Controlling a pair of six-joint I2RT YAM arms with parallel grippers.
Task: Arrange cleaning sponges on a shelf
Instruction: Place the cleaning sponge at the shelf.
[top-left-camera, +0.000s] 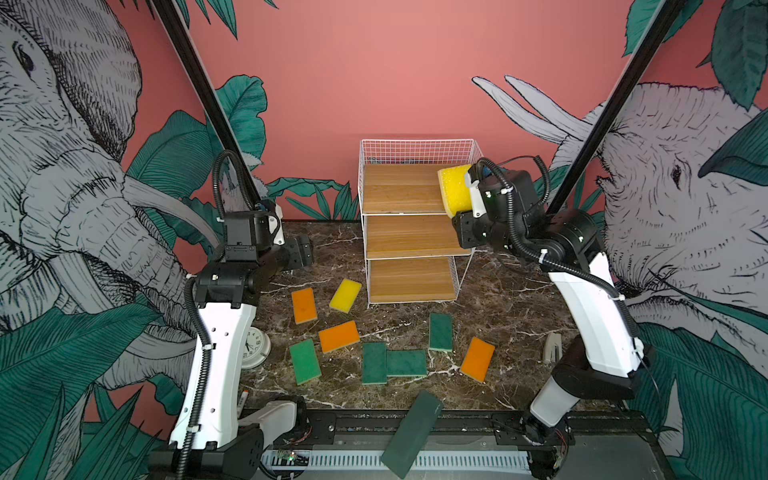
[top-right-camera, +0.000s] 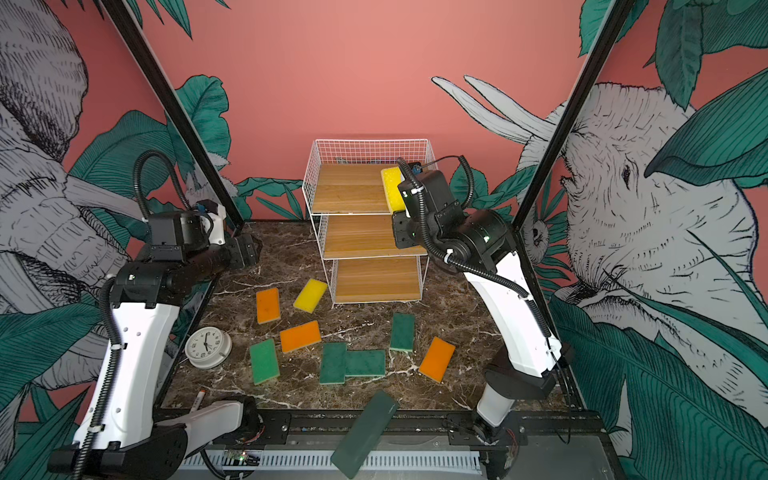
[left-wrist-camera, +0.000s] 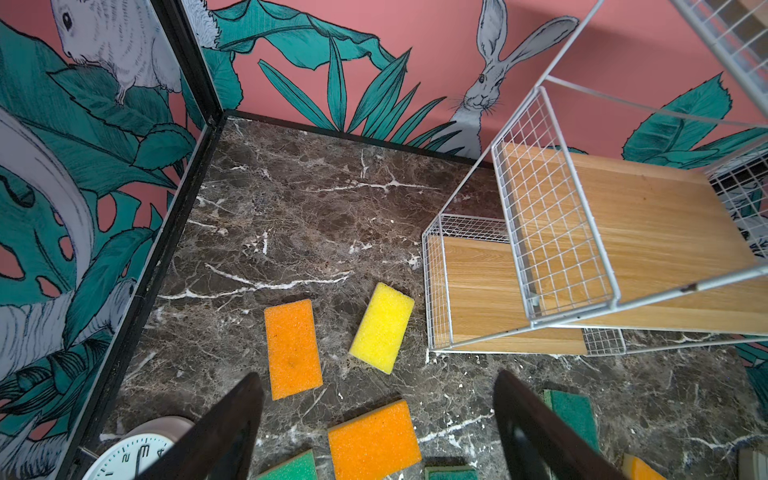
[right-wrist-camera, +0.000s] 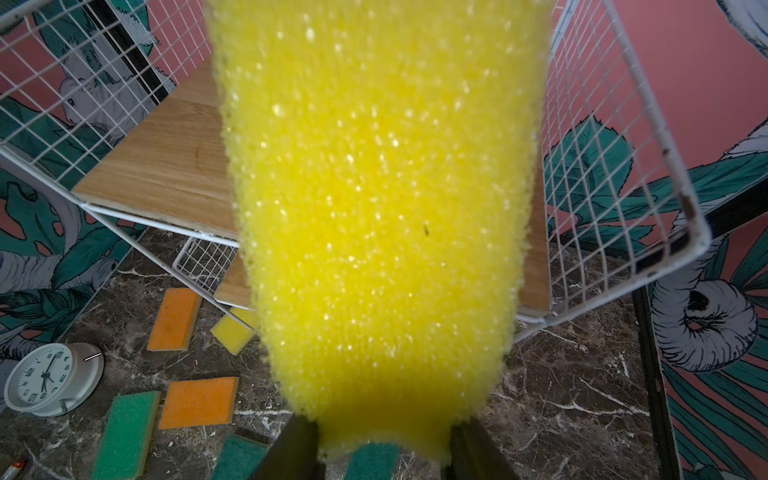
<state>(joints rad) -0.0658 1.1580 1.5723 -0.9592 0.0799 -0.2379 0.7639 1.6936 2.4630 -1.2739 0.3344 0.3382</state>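
Right claw (right-wrist-camera: 382, 446) pinches porous yellow foam sponge (right-wrist-camera: 374, 208).

Your right arm is raised and reaches forward and inward, its black parallel-jaw right gripper (right-wrist-camera: 382, 440) up at the far end of the reach, jaws pressed against the two sides of a bright yellow rectangular foam sponge (top-left-camera: 455, 189) (only the jaw bases show in the wrist view). Your left arm is bent at the elbow and held lower, its black left gripper (left-wrist-camera: 376, 432) hanging above the surface with the jaws spread wide apart and nothing between them.
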